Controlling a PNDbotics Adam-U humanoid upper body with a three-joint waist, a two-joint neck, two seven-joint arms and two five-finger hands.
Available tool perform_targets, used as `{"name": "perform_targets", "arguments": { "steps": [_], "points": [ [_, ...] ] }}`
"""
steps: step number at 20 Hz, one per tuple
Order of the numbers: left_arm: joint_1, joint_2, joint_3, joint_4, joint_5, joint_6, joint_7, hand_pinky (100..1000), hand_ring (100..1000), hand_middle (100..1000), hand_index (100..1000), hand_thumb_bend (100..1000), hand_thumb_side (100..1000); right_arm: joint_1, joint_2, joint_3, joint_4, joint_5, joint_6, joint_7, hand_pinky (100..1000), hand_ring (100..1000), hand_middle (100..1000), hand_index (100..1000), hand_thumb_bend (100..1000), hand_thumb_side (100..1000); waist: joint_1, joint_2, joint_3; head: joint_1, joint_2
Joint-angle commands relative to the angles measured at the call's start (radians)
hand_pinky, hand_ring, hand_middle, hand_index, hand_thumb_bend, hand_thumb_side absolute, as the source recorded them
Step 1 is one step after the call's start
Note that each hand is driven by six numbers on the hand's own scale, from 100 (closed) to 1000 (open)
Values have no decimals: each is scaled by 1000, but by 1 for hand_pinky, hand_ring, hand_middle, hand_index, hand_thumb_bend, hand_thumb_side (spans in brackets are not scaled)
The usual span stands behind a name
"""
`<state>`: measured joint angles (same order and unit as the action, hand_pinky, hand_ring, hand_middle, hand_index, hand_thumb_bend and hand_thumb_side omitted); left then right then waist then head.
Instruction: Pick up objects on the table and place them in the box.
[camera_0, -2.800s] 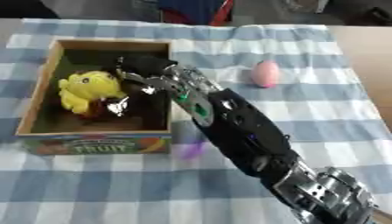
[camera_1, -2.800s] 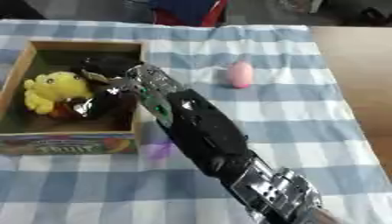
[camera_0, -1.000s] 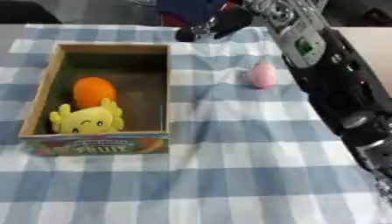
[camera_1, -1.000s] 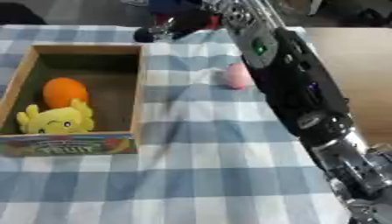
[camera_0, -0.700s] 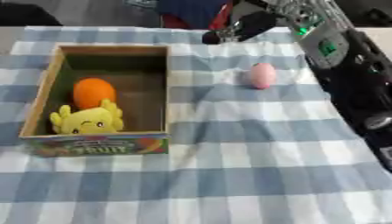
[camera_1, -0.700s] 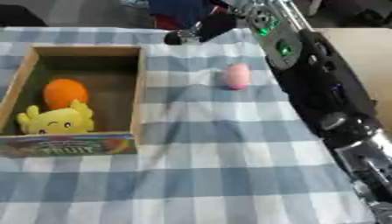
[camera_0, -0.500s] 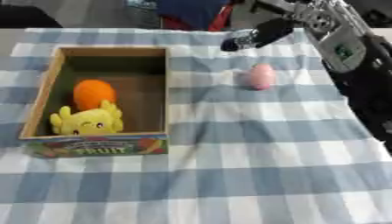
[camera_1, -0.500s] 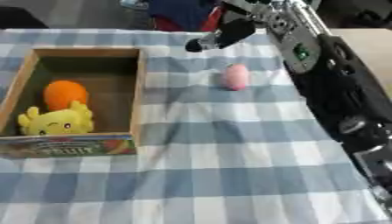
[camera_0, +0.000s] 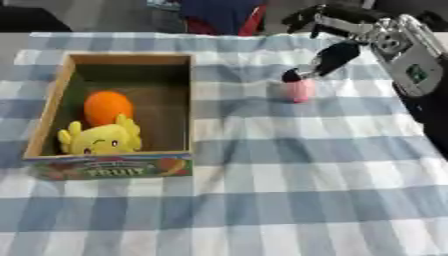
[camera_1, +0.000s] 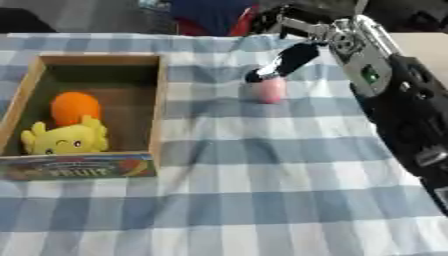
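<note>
Reaching from the far right, our right hand (camera_0: 337, 37) comes over the blue checked tablecloth (camera_0: 289, 165) towards the pink egg-shaped object (camera_0: 299, 90), which lies alone on the cloth, well apart from the box (camera_0: 122, 59) and to its right. One dark finger points down and its tip is at the top of the pink object, touching it or just above it; we cannot tell which. The other fingers spread out behind, near the far edge of the table. Nothing is held, so we judge the hand as open and only arriving, with no grasp made yet.

The hand comes from the right, nearly level, and we think it must take care because the object is small and round: fingers from the side could push it and make it roll on the cloth. To lift it, the thumb and fingers must first go down on both sides of it.

Inside the box we see an orange ball (camera_0: 107, 106) against the left wall and a yellow plush toy (camera_0: 99, 139) in front of it, near the printed fruit label. The right half of the box is free, and this is probably where the pink object will go. Our left hand does not show in either view.
</note>
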<state>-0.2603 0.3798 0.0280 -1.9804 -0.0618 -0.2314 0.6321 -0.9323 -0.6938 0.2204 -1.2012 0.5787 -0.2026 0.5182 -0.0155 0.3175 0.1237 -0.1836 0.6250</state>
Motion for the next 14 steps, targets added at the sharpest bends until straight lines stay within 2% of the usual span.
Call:
{"name": "perform_targets", "arguments": {
  "steps": [1, 7, 14],
  "points": [
    [-11, 25, 11, -20, -4, -1, 2, 266, 618, 579, 789, 130, 786, -10, -36, -6, 1, -6, 1, 9, 674, 818, 741, 934, 626, 534, 2, -16, 2, 3, -3],
    [-14, 21, 11, -20, -4, -1, 1, 267, 619, 579, 789, 128, 782, -3, -27, -10, 41, 41, 5, -5, 658, 798, 733, 917, 570, 518, 0, -12, 7, 3, -7],
    [-16, 17, 9, -20, -4, -1, -2, 265, 619, 579, 788, 125, 782, 1, -15, -25, 129, 142, -4, -71, 649, 797, 710, 898, 487, 514, 0, -6, 14, 0, -13]
  ]
}}
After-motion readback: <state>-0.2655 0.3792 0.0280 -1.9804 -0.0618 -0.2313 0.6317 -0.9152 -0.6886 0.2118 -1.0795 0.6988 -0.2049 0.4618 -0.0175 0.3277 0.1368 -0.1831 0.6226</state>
